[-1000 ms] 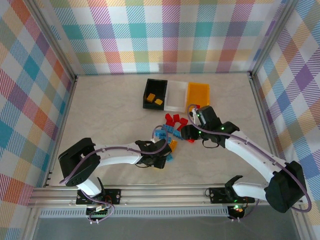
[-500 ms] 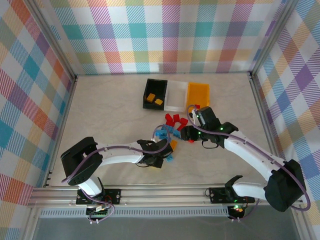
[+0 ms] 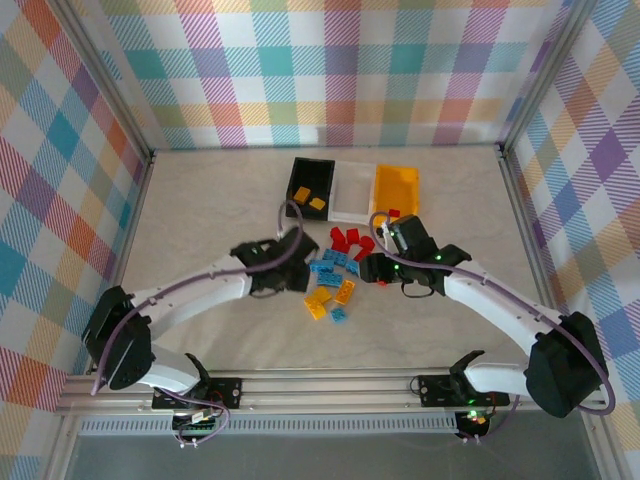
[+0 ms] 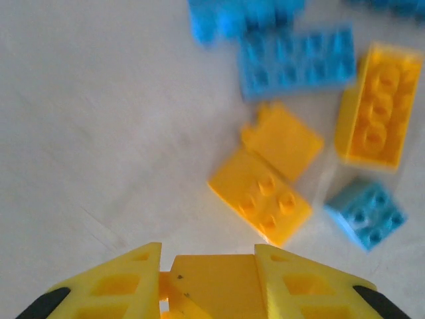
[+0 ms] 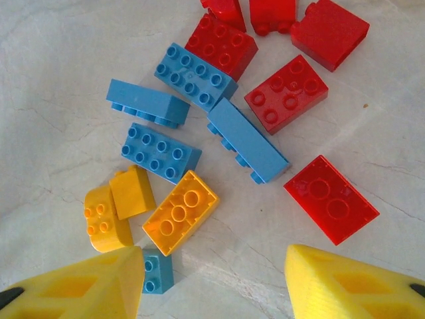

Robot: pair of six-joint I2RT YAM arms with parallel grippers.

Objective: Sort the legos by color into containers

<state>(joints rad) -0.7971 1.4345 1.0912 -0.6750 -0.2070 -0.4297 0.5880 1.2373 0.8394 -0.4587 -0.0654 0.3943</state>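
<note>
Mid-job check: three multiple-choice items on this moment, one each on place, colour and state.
1. Where do the two small yellow-orange studded plastic bricks already binned lie?
A) white bin
B) black rectangular open-top plastic bin
C) yellow-orange bin
2. What colour is the plastic brick clamped in the left jaws?
A) red
B) blue
C) yellow-orange
3. How do the right jaws stand?
A) open, nothing between
B) shut on a red brick
C) shut on a blue brick
Answers: 1 B, the top view shows both on its floor. 2 C, the left wrist view shows it between them. 3 A, the right wrist view shows them wide apart, gripping nothing.
</note>
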